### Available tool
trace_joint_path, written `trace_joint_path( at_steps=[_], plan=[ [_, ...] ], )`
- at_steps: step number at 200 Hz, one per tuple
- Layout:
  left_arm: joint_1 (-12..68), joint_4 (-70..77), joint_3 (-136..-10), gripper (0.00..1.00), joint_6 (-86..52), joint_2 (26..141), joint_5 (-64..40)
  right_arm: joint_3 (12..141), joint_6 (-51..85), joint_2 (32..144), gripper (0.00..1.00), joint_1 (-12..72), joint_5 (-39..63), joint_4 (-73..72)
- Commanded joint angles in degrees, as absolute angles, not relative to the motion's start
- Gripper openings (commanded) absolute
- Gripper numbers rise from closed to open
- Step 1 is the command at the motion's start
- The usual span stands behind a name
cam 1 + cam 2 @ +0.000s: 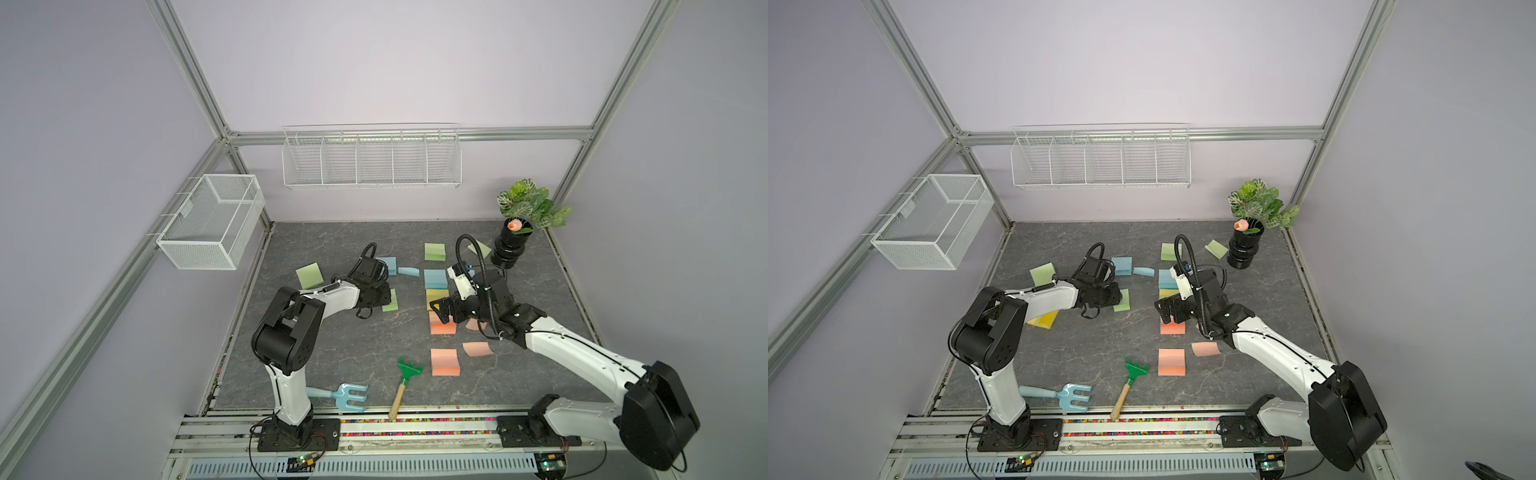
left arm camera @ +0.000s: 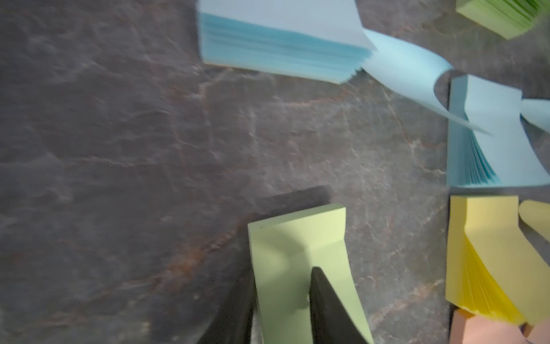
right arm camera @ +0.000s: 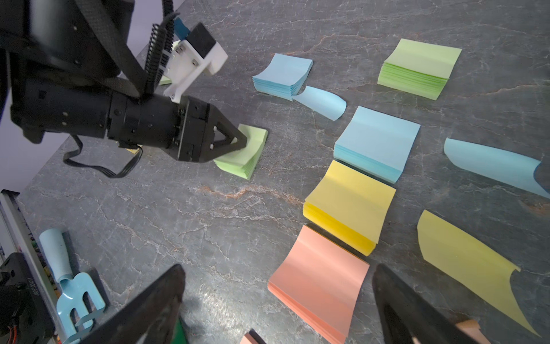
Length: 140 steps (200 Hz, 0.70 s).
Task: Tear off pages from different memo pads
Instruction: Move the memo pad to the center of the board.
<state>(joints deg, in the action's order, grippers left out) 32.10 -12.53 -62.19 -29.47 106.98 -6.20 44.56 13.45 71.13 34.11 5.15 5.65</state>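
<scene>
My left gripper (image 2: 284, 272) is shut on a small green memo pad (image 2: 297, 238) lying mid-table (image 1: 391, 305); one finger presses its top, the other hugs its side edge. In the right wrist view that gripper's tip (image 3: 242, 140) sits on the bent pad (image 3: 250, 155). My right gripper (image 3: 278, 271) hangs open above a salmon memo pad (image 3: 321, 283), holding nothing. Behind it lie a yellow pad (image 3: 348, 205), blue pads (image 3: 378, 143) and a green one (image 3: 416, 68). Loose curled pages lie about: blue (image 3: 321, 102), yellow (image 3: 464, 268), salmon (image 1: 477, 349).
A black vase with a plant (image 1: 511, 245) stands at the back right. A green toy rake (image 1: 405, 384) and a blue garden fork (image 1: 349, 397) lie near the front edge. Wire baskets (image 1: 370, 158) hang on the walls. Another salmon pad (image 1: 444, 362) lies front right.
</scene>
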Motion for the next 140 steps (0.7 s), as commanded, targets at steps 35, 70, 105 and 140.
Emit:
trace_joint_path(
  at_steps=[35, 70, 105, 140],
  plan=[
    [40.2, -17.3, -58.9, 0.34, -33.7, 104.8, -5.8, 42.9, 12.3, 68.8, 0.99, 34.3, 3.0, 5.8],
    [41.7, -16.1, -55.6, 0.40, -35.6, 99.0, -5.7, 42.9, 12.1, 69.2, 1.00, 34.3, 2.3, 5.8],
    [41.7, -19.6, -57.0, 0.48, -30.9, 93.3, -5.6, 42.8, 12.1, 70.2, 0.98, 34.2, 2.0, 5.5],
    [41.6, -15.8, -53.7, 0.53, -23.5, 90.3, -11.5, 43.2, 11.6, 71.3, 0.97, 34.2, 1.7, 6.1]
  ],
)
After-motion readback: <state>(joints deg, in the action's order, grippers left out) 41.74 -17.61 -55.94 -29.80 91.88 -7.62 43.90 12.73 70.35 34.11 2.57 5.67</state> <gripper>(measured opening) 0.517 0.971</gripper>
